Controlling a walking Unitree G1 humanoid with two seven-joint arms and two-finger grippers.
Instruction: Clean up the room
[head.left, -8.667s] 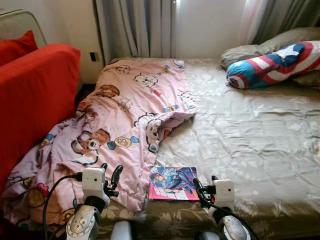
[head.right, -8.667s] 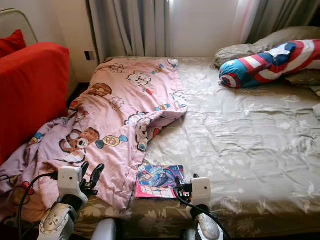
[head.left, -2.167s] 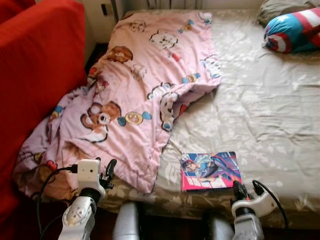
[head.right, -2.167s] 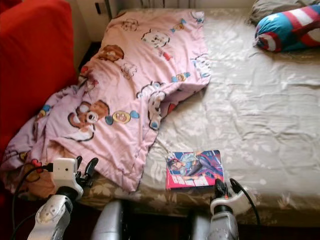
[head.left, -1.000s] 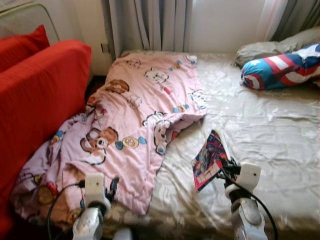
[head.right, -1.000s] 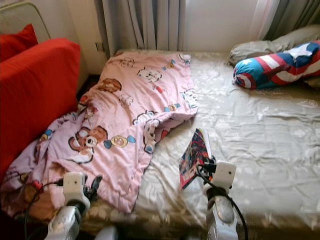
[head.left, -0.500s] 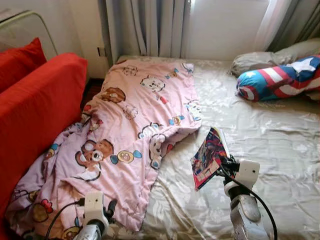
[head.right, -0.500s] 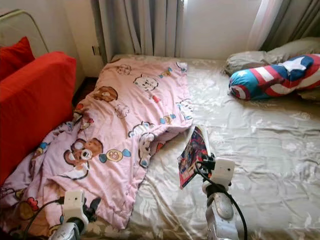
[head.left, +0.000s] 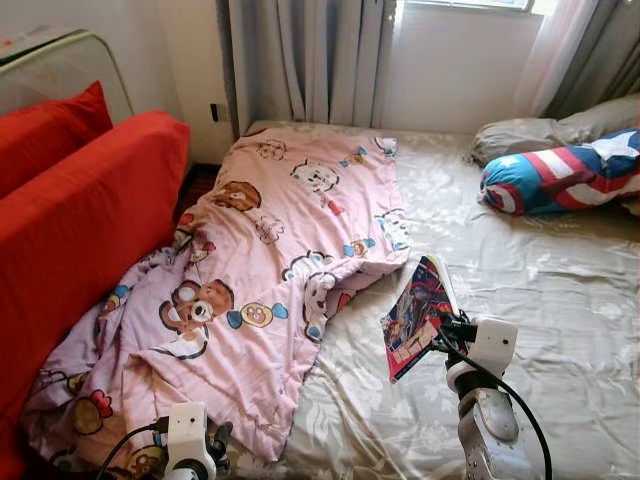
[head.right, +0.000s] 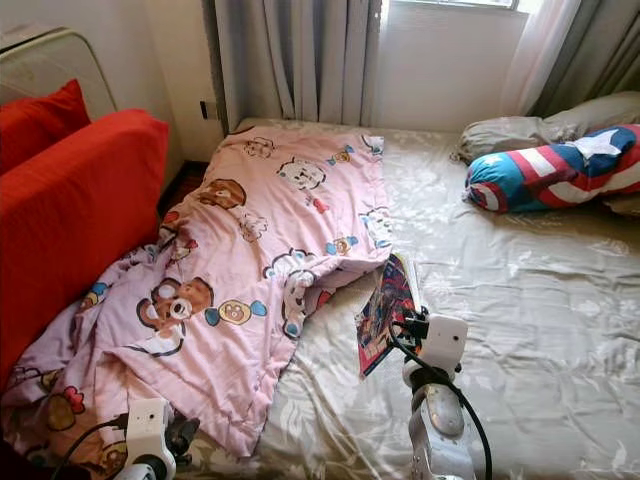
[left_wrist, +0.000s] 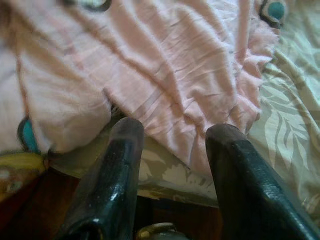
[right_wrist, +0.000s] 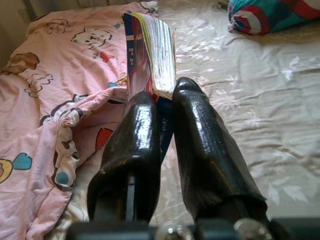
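1. The thin, glossy comic magazine with a colourful cover (head.left: 417, 315) is standing on edge in the air above the middle of the bed, near its foot edge, pinched at its lower spine corner.
2. It is looking light and floppy: the pages are fanning slightly at the top in the right wrist view, so a hold near the spine, not the loose page edges, is probably keeping it from sagging or slipping. The glossy cover may be slippery.
3. The right gripper (right_wrist: 167, 102) is pressing its two black fingers together on the magazine.
4. The left gripper (left_wrist: 172, 135) is hanging low at the foot edge with its fingers spread, holding nothing, over the hem of the pink cartoon-print quilt (head.left: 270, 260).
5. The beige leaf-patterned bedsheet (head.right: 540, 300) is carrying a red, white and blue shield-print bolster (head.left: 560, 180) at the head corner; a red sofa (head.left: 70, 220) is standing beside the bed's left edge.
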